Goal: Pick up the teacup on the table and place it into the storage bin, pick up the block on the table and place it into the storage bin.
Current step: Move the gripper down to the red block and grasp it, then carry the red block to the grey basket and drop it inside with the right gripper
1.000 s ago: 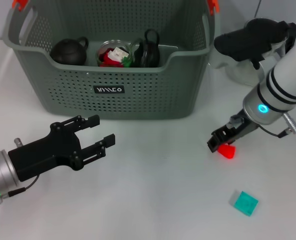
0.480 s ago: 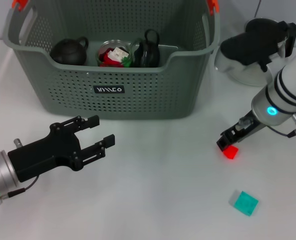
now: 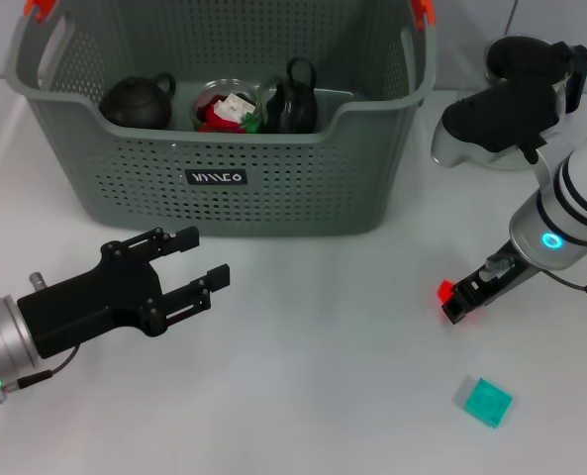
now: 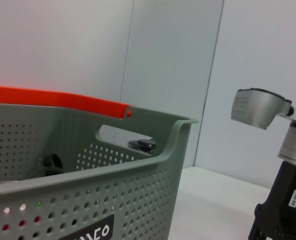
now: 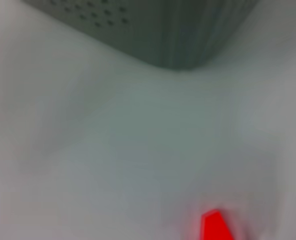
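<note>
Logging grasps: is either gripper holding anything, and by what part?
Left gripper holds nothing. Right gripper sits at the red block; a hold cannot be told.

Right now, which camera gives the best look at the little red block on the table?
The head view: the red block shows on the table beside the right gripper, with the storage bin behind. The right wrist view catches only a blurred piece of it. The left wrist view doesn't show it.

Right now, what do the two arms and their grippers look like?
The left arm ends in a silver cylinder with a green light and thin black cable, carrying a boxy black left gripper with two flat fingers. The right arm is white with black bands and a cyan ring light; its small right gripper is black.
</note>
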Tool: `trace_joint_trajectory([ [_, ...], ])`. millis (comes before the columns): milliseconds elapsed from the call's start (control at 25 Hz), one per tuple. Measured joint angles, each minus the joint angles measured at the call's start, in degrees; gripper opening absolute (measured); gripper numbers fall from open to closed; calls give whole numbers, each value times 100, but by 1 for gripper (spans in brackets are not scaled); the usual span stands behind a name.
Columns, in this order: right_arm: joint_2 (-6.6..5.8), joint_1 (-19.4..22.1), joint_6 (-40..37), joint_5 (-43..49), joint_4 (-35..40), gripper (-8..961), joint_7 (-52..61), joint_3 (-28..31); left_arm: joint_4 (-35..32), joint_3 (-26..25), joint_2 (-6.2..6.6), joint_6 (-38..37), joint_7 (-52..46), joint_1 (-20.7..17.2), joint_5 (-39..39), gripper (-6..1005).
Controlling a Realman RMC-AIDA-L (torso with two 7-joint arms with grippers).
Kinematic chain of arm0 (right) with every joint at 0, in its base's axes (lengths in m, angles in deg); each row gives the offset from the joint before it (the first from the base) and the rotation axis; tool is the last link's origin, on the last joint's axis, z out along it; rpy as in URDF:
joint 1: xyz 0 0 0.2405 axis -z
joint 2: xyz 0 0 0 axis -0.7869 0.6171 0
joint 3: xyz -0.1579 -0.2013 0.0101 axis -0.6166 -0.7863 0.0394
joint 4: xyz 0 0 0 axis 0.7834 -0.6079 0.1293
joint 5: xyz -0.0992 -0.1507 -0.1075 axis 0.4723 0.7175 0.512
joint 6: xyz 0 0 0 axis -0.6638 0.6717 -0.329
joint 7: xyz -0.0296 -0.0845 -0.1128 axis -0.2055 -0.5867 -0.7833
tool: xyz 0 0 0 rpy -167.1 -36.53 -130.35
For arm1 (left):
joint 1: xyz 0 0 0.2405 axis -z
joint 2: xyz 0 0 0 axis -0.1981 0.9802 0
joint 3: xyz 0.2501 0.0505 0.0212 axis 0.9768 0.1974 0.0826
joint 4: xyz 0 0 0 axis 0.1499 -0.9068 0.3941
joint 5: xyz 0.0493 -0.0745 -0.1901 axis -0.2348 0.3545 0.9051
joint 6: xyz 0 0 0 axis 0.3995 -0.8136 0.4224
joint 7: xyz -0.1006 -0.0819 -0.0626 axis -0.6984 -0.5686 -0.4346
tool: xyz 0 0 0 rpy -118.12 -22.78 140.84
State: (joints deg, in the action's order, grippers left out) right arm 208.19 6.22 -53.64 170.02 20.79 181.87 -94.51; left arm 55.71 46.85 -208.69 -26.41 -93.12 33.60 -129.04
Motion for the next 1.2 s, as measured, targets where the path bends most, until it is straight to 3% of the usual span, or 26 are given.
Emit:
trace_joint_trajectory([
  [1200,23,-10,110,-16,165,324,118,-459,0,-9,-16,0,10,-25,0,652],
])
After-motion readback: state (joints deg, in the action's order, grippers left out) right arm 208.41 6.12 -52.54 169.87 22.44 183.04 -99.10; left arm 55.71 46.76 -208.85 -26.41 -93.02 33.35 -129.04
